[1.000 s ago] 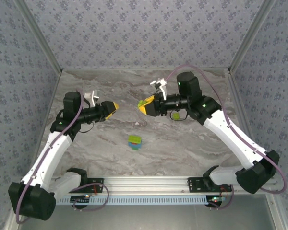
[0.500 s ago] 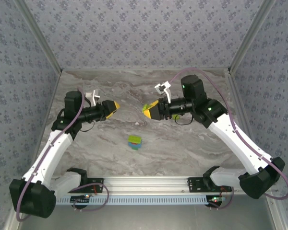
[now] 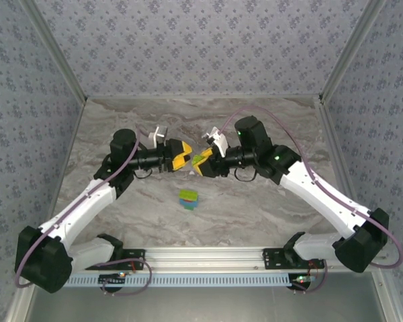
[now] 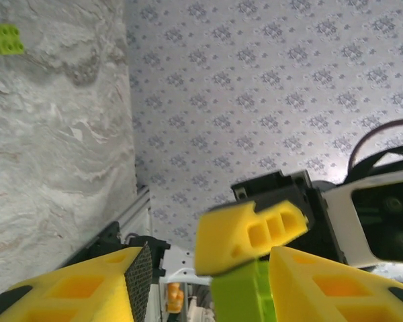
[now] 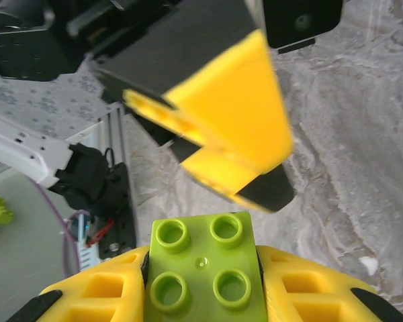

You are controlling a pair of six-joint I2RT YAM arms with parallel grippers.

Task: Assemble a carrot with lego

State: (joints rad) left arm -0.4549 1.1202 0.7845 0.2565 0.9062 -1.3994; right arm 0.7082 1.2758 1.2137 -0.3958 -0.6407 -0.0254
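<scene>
1. While the arms met above the table (image 3: pixel 269 201), the right gripper (image 3: pixel 201 164) pinched a lime-green brick (image 5: pixel 203 270).
2. The left gripper (image 3: pixel 182 154) stood partly open, holding nothing, its fingers (image 4: pixel 80 285) just short of that brick.
3. A small brick stack (image 3: pixel 188 198) sat on the table nearby.

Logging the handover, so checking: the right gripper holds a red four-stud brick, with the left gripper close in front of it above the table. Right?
Not quite: the brick is lime-green, not red, as the right wrist view shows. The rest holds: the right gripper holds this four-stud brick, with the left gripper close in front of it above the table.
</scene>
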